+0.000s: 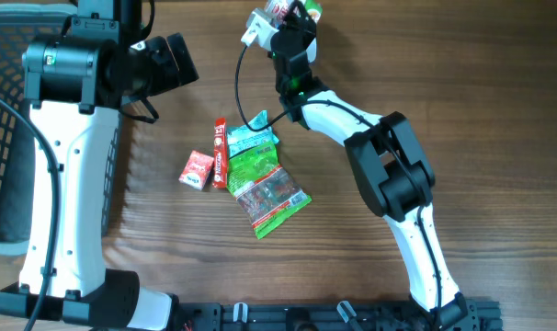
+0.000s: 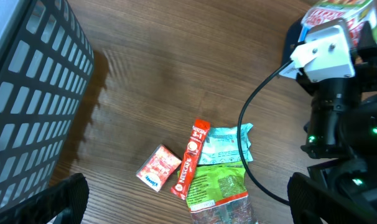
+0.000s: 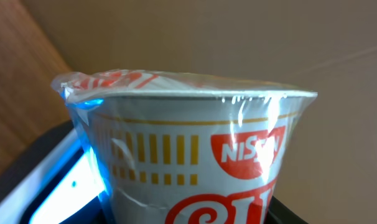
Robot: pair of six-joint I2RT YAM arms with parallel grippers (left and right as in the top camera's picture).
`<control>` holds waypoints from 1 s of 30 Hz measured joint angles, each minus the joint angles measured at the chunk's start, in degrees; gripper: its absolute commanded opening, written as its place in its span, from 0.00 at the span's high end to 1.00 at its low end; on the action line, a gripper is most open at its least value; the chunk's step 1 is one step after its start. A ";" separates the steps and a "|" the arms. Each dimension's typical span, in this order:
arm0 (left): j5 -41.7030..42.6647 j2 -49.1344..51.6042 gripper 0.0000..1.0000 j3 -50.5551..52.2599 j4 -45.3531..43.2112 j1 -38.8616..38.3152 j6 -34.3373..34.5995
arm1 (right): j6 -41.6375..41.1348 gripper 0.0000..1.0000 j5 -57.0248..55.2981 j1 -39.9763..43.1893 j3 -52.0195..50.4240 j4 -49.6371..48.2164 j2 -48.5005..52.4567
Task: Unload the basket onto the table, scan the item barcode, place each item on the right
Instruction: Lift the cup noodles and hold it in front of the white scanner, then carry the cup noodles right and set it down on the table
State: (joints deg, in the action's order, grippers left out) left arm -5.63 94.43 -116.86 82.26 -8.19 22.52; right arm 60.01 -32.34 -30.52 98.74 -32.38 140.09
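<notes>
The item is a white Nissin cup noodle (image 3: 195, 155) with red and yellow print, still in its plastic wrap. My right gripper (image 1: 292, 20) is shut on it at the far edge of the table, and the cup fills the right wrist view. A dark scanner with a blue-lit face (image 3: 48, 186) sits just below and left of the cup. The cup's lid (image 2: 338, 9) also shows in the top right of the left wrist view. My left gripper (image 2: 188, 208) hangs open above the table with nothing between its fingers.
A pile of items lies mid-table: a small red box (image 1: 196, 170), a red Nescafe stick (image 1: 220, 152), a teal packet (image 1: 253, 140) and a green snack bag (image 1: 265, 188). A dark mesh basket (image 1: 3, 110) stands at the left edge. A black cable (image 2: 251, 143) runs over the packets.
</notes>
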 measured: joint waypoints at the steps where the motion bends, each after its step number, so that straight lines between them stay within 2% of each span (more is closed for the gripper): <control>1: 0.00 0.00 0.00 0.00 0.00 0.00 0.00 | -0.76 0.60 0.00 0.00 0.00 -0.79 0.20; 5: 0.00 0.00 0.00 0.00 -0.02 0.00 0.00 | -5.57 0.62 0.24 0.02 0.00 -1.97 0.15; 11: 0.00 0.00 0.00 0.00 -0.04 0.00 0.00 | -13.57 0.58 0.90 0.70 -0.04 8.57 -4.33; 14: 0.00 0.00 0.00 0.00 -0.02 0.00 0.00 | -20.41 0.58 2.32 2.36 0.02 20.48 -12.46; 22: 0.17 0.00 0.00 0.00 0.00 0.00 0.00 | -44.30 0.60 14.58 11.85 1.01 63.39 -38.53; 27: 0.17 0.00 0.00 0.00 0.00 0.00 0.00 | -51.91 0.59 22.53 23.56 0.79 88.94 -41.70; 30: 0.20 0.00 0.00 0.00 0.00 0.00 0.00 | -53.86 0.54 24.02 30.16 -3.89 94.07 -40.65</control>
State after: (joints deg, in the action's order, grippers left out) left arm -5.43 94.43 -116.86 82.26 -8.19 22.52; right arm 6.15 -8.32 -0.36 94.85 61.69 99.44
